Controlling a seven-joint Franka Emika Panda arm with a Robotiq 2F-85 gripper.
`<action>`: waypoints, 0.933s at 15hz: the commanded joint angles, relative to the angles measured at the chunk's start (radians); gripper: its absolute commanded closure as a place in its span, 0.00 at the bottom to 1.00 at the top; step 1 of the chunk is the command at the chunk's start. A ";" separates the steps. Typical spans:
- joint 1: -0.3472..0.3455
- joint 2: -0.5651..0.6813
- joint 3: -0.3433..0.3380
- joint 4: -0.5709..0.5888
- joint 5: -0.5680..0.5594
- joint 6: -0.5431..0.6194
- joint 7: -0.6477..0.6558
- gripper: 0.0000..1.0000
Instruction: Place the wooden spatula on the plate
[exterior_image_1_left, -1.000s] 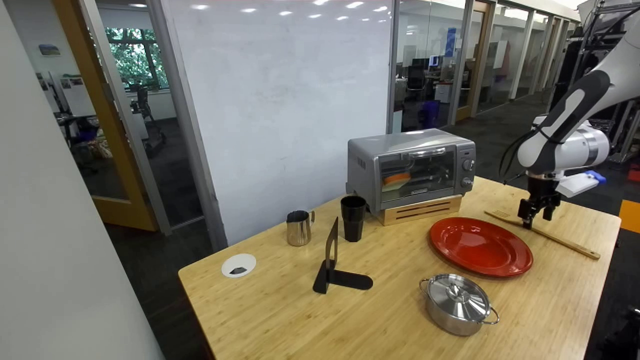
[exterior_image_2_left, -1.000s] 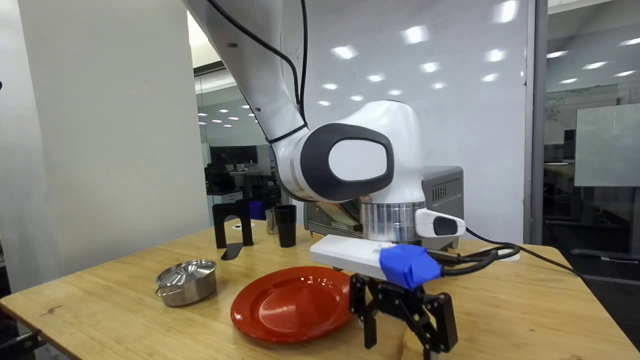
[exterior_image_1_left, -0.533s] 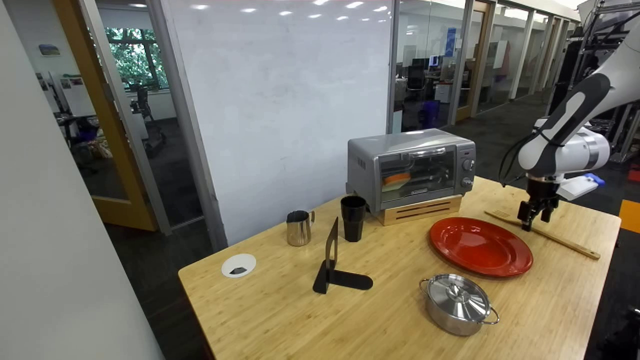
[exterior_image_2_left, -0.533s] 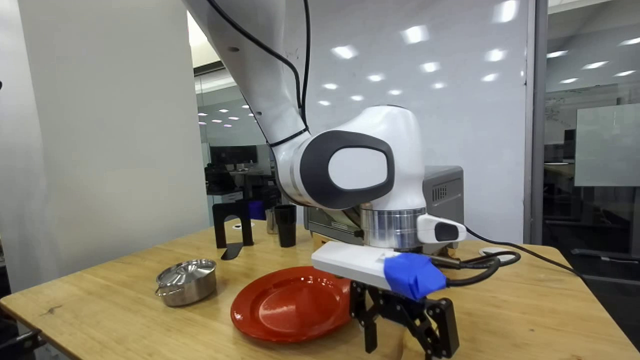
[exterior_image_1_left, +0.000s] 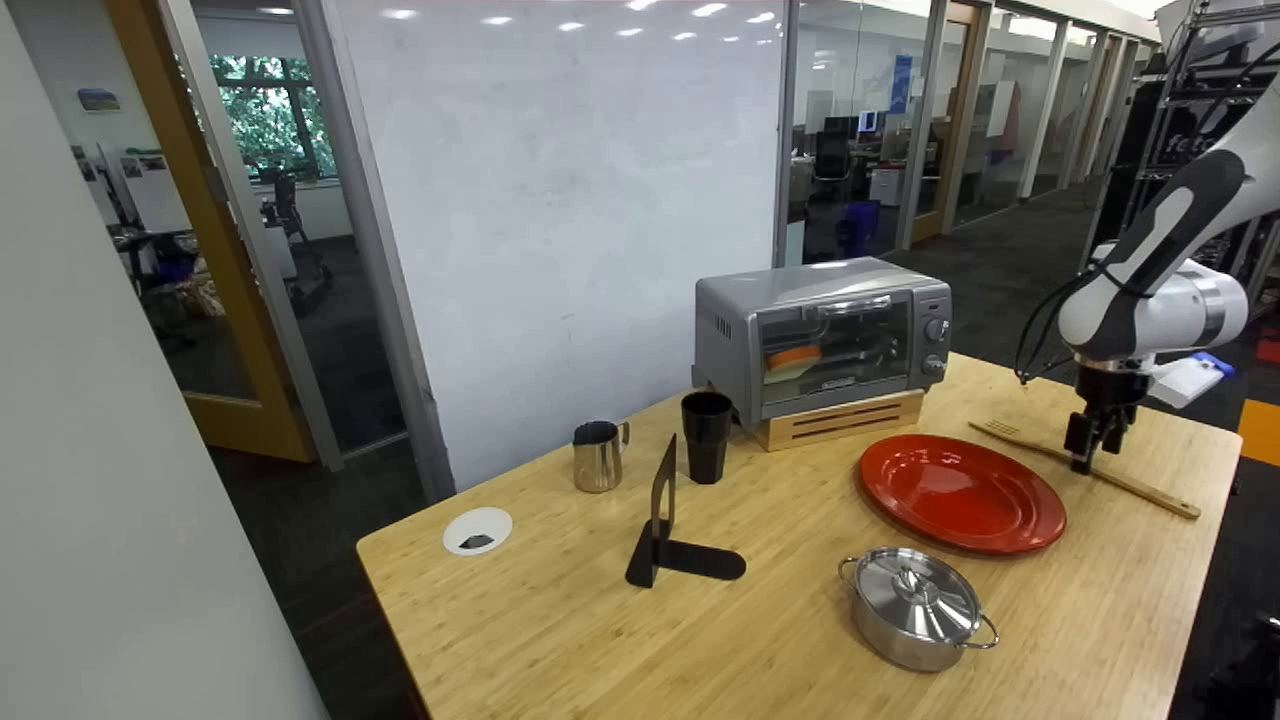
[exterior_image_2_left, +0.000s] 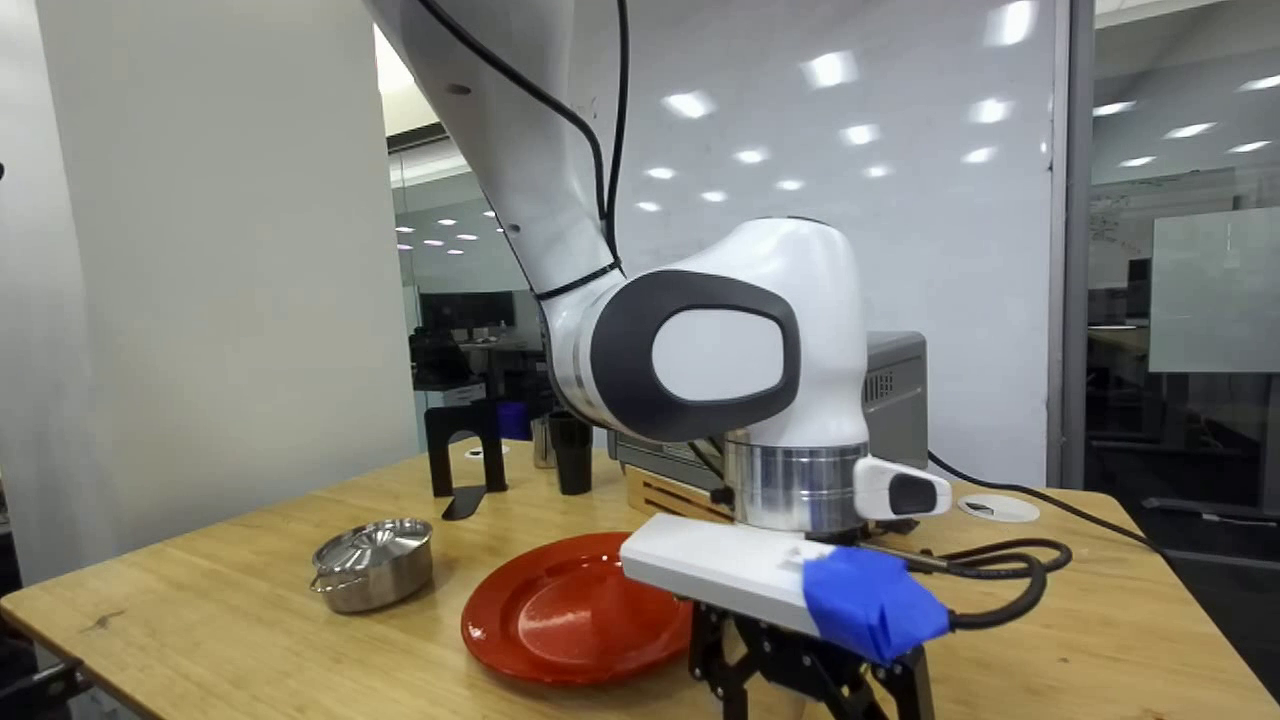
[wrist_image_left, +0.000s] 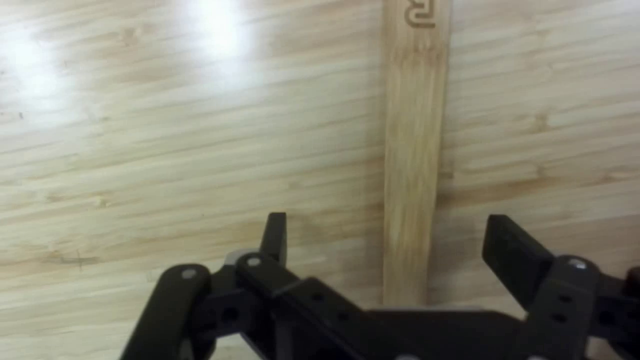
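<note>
While poised over the wooden spatula (wrist_image_left: 412, 150), near the plate (exterior_image_1_left: 958, 492), presents the gripper (wrist_image_left: 392, 240) with fingers (wrist_image_left: 515, 257) spread wide.

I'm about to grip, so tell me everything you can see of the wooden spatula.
The wooden spatula is long, thin and light tan, with a slotted head and a straight handle bearing a dark R-like mark. It lies flat on the table, beside, not on, the red plate. The gripper is open over it, fingers on either side and, in the wrist view, apart from it. Only the table appears to touch it.
</note>
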 joint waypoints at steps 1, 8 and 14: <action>-0.042 -0.034 0.022 -0.074 -0.045 0.064 -0.057 0.00; -0.074 -0.053 0.055 -0.145 -0.065 0.181 -0.095 0.00; -0.146 -0.077 0.134 -0.170 -0.040 0.177 -0.110 0.00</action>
